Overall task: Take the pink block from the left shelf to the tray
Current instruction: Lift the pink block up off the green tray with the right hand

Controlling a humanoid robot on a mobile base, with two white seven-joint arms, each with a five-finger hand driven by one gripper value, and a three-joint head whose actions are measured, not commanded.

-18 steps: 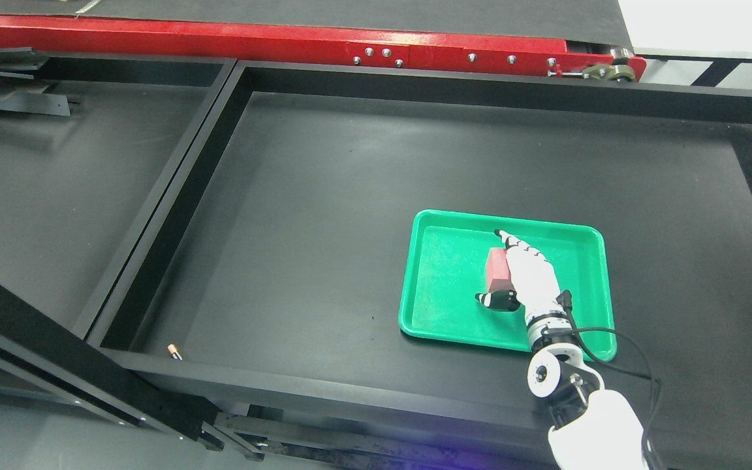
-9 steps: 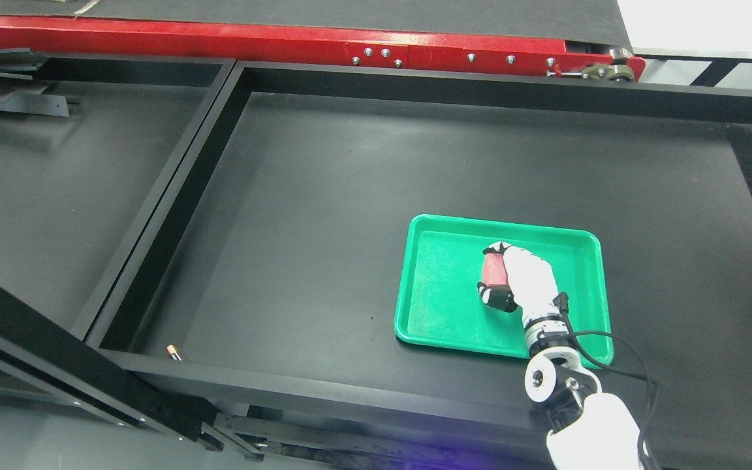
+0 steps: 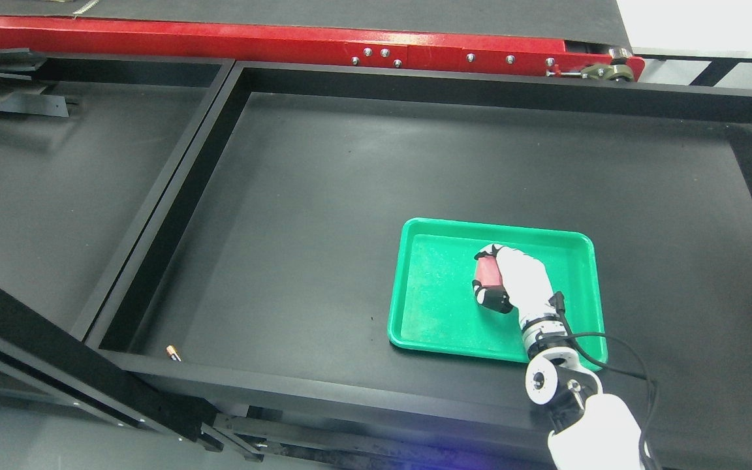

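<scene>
The pink block (image 3: 489,277), reddish-pink in this light, is inside the green tray (image 3: 435,294), just left of and behind the tray's middle. My right hand (image 3: 484,273) reaches in from the lower right over the tray's near rim. Its white fingers (image 3: 488,250) curl over the block's far end and the dark thumb (image 3: 488,299) presses on its near end, so the hand is shut on the block. I cannot tell whether the block rests on the tray floor or is lifted slightly. The left arm does not show.
The tray lies in a large black shelf compartment with raised walls (image 3: 173,215). Another black compartment (image 3: 56,196) is to the left. A red beam (image 3: 284,42) runs along the back. A small copper-coloured object (image 3: 174,353) lies in the near left corner.
The right hand's fingers, stretched out beside the block a second ago, have curled around it. The tray and hand have shifted slightly left and nearer.
</scene>
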